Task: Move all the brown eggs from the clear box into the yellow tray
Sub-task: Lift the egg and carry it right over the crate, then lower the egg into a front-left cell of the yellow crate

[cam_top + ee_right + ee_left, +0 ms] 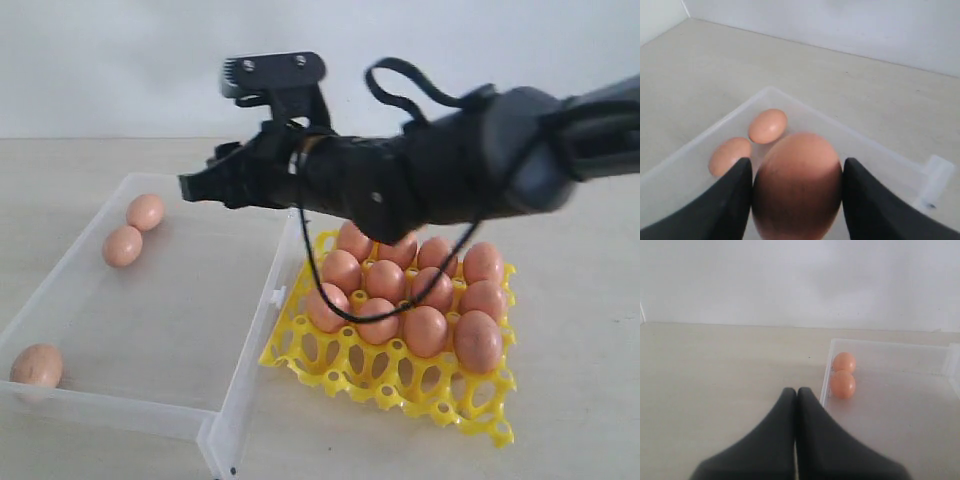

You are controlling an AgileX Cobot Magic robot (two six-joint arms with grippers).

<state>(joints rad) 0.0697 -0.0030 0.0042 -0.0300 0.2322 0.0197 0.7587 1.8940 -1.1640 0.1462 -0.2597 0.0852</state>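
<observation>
The right tool (796,167), partly open, grips one smooth brown egg (797,192) over the clear plastic box (100,408), so carry it slowly and lower it gently into the bright yellow plastic tray (400,387).

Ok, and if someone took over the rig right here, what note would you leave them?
Grip: right pincer shut on a brown egg, over the clear box; left pincer shut, empty, just outside it.
In the box: three eggs, two together at the far end, one in the near corner.
Done: twelve eggs seated in the yellow tray; its front row of four cups is empty.
Left: seat the held egg, then the three.
</observation>
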